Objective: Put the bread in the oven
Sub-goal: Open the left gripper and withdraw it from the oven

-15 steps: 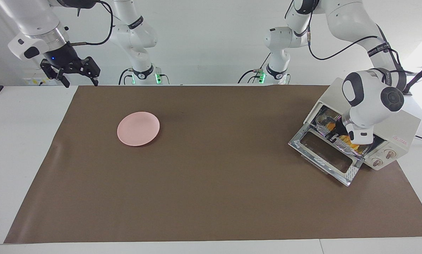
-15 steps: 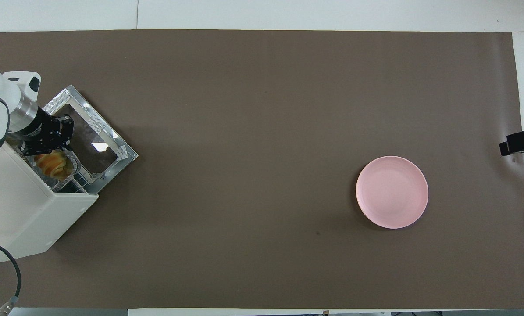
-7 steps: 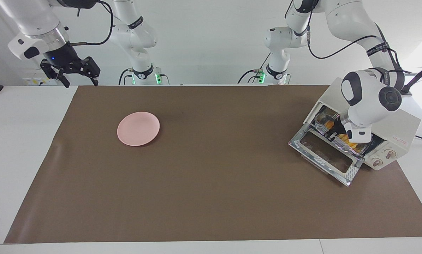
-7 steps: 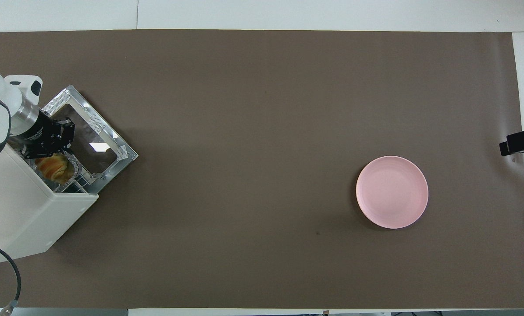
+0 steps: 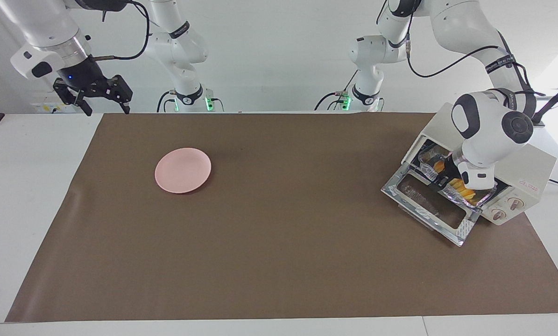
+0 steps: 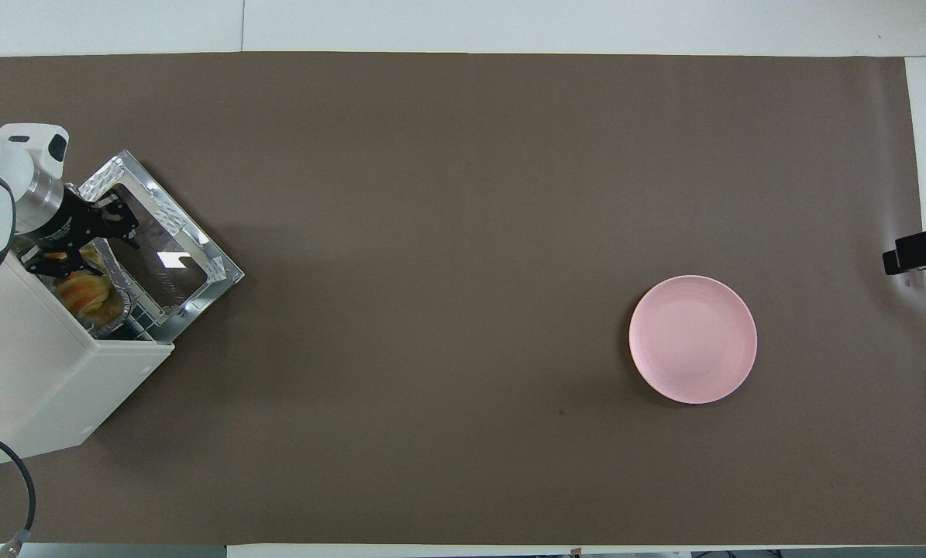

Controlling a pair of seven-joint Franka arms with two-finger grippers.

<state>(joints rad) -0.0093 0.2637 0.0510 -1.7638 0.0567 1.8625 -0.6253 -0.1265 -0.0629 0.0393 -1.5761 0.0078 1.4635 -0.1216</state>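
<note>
Left gripper, fingers apart, sits at oven mouth over bread (in foil tray); right gripper waits, fingers apart, well away from oven.

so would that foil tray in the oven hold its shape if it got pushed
Probably not: the foil tray looks thin and crinkled, so it would likely dent. It looks light and may slide on the rack with the bread in it.
</note>
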